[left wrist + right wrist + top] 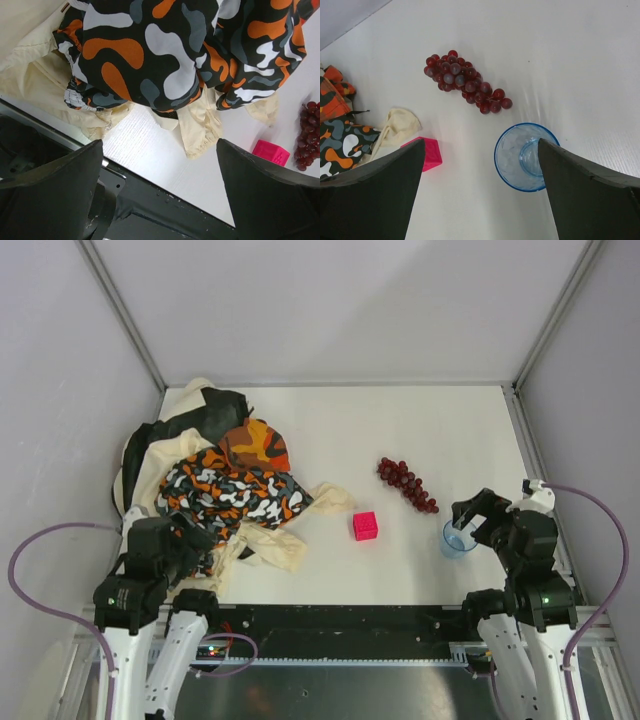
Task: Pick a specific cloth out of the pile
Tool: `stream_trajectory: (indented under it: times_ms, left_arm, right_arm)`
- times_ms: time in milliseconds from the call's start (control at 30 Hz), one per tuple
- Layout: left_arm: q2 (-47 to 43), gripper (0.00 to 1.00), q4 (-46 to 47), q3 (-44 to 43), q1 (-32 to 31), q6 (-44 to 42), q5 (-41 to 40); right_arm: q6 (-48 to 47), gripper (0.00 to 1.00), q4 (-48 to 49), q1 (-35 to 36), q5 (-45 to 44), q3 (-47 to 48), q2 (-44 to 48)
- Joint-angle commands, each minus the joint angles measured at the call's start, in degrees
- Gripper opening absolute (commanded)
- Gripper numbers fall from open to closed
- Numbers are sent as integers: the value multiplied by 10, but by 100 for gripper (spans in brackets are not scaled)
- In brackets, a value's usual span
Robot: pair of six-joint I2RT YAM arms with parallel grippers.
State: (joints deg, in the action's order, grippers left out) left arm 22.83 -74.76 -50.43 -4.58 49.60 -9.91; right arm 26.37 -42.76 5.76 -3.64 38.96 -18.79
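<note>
The pile (230, 490) lies at the table's left: an orange-black-white camouflage cloth (165, 55) on top, cream cloth (202, 125) under it, black fabric at the back. No mustard-yellow cloth shows in any view; it is hidden or out of view. My left gripper (185, 540) is open and empty, at the pile's near edge; in the left wrist view (160, 165) its jaws stand wide apart over bare table just short of the cloth. My right gripper (470, 518) is open and empty at the right, far from the pile.
A pink cube (365, 526) sits mid-table, right of the pile. A red grape bunch (406, 485) lies further right. A blue cup (520, 155) stands under my right gripper (480, 165), by its right finger. The table's dark front rail (165, 200) runs below my left gripper.
</note>
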Motion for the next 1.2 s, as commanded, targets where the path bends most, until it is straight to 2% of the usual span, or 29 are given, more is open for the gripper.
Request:
stream_trajectory:
  times_ms: [0,200,367,533,700,867,933,967,1033,1067,1100,1167]
  left_arm:
    - [41,100,2,-10,3,21,-16]
    - [105,100,30,-4,3,35,-35]
    - [184,100,128,10,2,44,-25]
    - [283,100,252,87,3,89,-75]
    - [425,100,374,131,3,115,-110]
    - [589,99,437,114,3,121,-84]
    - [650,69,442,98,3,121,-81]
    - [670,59,441,87,3,115,-81]
    - [687,20,439,69,3,107,-81]
    - [687,10,438,62,4,101,-80]
    - [680,5,437,54,4,94,-81]
    - [651,2,434,37,4,79,-94]
  right_arm:
    - [-14,99,13,-1,4,7,11]
    - [-25,99,24,-2,55,-4,11]
    - [-34,99,29,-2,83,-6,-7]
    - [-37,99,30,-2,88,-6,-17]
    - [-38,99,30,-3,93,-6,-19]
    - [-41,99,31,-3,99,-6,-18]
    - [-41,99,31,-3,102,-6,-17]
    - [-42,99,31,-3,102,-6,-16]
    - [-43,99,30,-4,103,-6,-12]
    - [-43,99,30,-3,103,-6,-9]
    - [-44,99,30,-4,104,-6,-7]
    - [-46,99,32,-3,106,-6,-4]
